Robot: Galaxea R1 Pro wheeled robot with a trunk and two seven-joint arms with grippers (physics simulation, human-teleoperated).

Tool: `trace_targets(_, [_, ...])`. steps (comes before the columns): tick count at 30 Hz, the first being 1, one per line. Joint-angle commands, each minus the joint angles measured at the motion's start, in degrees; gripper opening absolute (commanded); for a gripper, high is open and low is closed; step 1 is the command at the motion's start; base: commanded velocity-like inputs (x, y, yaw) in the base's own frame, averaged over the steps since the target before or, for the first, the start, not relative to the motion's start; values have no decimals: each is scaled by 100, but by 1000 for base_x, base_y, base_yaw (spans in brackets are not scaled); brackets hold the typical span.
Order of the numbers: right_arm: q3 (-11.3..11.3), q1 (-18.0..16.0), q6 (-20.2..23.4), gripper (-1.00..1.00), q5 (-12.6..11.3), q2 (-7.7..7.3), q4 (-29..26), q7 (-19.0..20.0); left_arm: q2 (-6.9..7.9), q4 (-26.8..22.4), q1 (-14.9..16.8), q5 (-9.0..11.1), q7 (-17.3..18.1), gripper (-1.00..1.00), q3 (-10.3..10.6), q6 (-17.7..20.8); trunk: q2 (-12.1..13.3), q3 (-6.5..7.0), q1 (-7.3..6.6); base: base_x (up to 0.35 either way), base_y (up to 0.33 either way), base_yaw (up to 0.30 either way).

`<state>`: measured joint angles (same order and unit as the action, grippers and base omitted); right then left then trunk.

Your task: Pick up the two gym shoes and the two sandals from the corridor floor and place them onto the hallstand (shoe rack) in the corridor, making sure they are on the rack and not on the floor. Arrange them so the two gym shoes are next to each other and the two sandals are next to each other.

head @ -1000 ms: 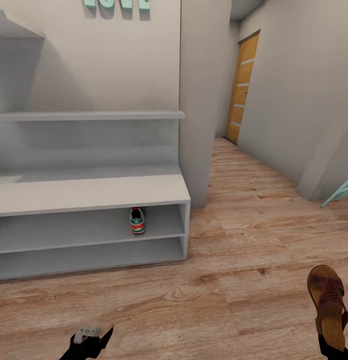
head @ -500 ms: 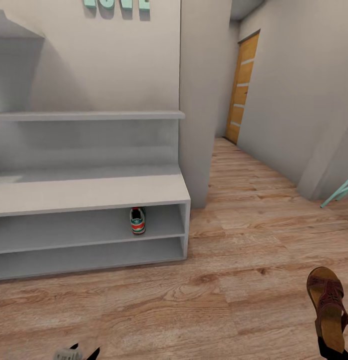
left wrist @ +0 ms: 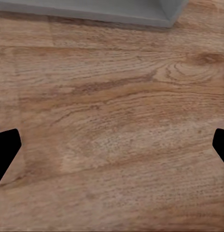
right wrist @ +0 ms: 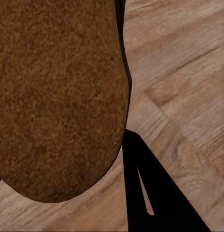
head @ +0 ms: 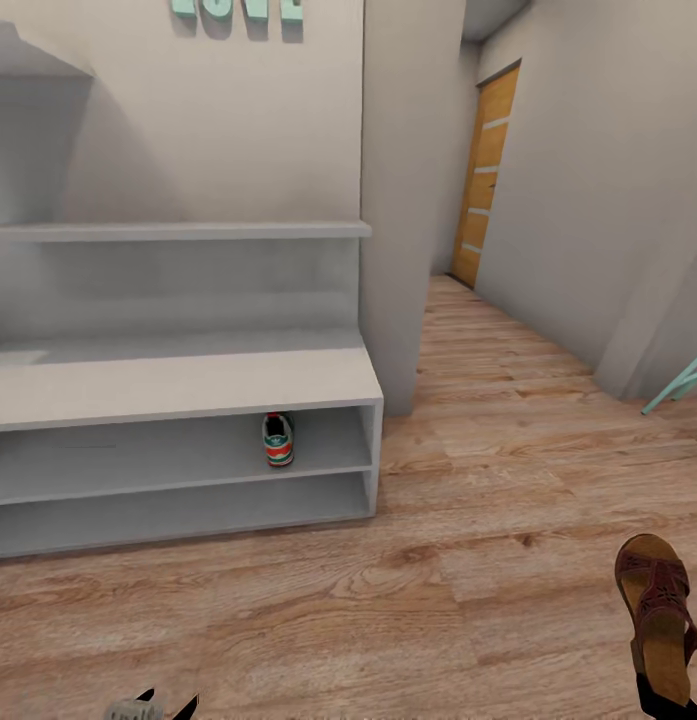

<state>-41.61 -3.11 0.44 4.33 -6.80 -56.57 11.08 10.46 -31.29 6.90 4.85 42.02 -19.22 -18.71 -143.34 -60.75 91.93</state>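
Pale grey walls [head: 238, 120] enclose a corridor of wood-plank floor [head: 468, 600] running toward one o'clock, where an orange door [head: 485, 175] stands, with a square pillar [head: 403, 200] at twelve o'clock and a mint frame [head: 683, 385] leaning in at three o'clock under soft, even light.

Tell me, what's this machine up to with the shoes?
It is tidying footwear onto the grey shoe rack. One gym shoe already sits on the rack's upper open tier. The right claw is shut on a brown sandal, held above the wood floor. The left claw hangs open over bare planks.
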Motion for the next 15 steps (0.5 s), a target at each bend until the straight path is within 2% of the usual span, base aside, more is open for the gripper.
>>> trace_targets(1, [-23,-5,9,-100,24,4,-4,45,0,9,4,34,42,100,-11,2,-2,-5,-3,-194,144,0])
trace_targets(15, [-23,-5,9,-100,24,4,6,44,0,9,4,37,47,100,-13,1,-2,-5,-3,-254,200,0])
